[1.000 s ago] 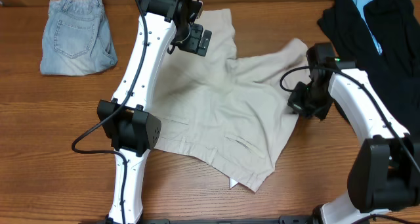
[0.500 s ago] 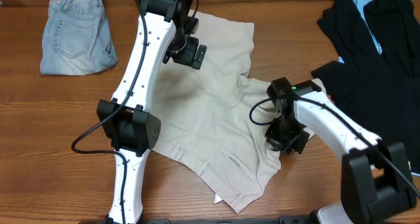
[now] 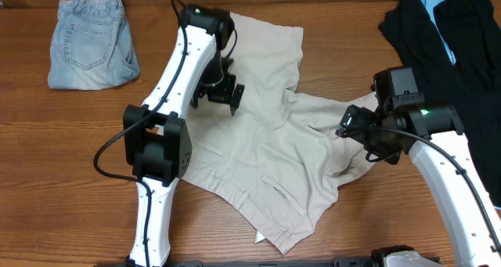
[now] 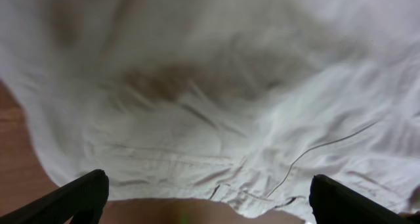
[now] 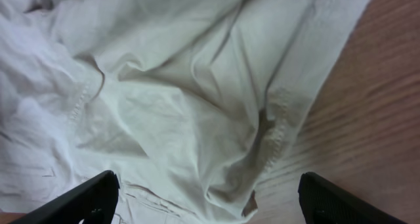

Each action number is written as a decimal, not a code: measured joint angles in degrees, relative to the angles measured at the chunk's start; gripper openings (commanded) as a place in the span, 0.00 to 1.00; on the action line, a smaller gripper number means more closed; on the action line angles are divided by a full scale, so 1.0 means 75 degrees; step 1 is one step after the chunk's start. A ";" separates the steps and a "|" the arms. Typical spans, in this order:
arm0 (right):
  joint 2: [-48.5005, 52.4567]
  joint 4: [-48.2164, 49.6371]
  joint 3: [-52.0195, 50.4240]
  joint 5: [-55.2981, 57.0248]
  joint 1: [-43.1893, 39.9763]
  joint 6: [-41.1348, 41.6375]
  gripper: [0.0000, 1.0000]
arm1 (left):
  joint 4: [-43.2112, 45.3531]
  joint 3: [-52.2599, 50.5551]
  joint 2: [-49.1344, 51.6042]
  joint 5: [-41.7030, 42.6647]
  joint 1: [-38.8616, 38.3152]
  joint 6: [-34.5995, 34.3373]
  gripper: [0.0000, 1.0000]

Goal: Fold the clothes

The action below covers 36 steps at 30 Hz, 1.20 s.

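My left gripper (image 3: 216,96) hangs wide open over the shorts (image 3: 266,146), top middle; my right gripper (image 3: 352,131), wide open too, holds nothing at their right edge

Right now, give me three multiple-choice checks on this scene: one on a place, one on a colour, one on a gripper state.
1. Where do the denim shorts lie?
A) far-left corner of the table
B) far-right corner
C) near edge, centre

2. What colour is the garment spread mid-table?
A) black
B) cream
C) light blue

3. How is the right gripper?
A) shut on cloth
B) shut, empty
C) open, holding nothing

Answers:
1 A, the overhead view shows them alone in the far-left corner.
2 B, the cream shorts fill both wrist views.
3 C, its fingers stand wide apart above the cloth.
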 measured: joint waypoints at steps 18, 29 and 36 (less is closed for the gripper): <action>0.0000 0.1142 0.0003 -0.0003 0.0000 -0.0425 0.93 | 0.3098 -0.2987 -0.0239 -0.0134 0.0131 0.0175 1.00; 0.0466 0.1953 0.0006 0.0029 0.0000 -0.0452 0.93 | 0.6942 -0.3789 -0.0676 -0.0947 0.0758 0.1562 1.00; 0.1845 0.2987 0.0006 0.0373 -0.0006 -0.0560 0.93 | 0.9602 -0.3832 -0.0417 -0.2037 0.1186 0.3142 1.00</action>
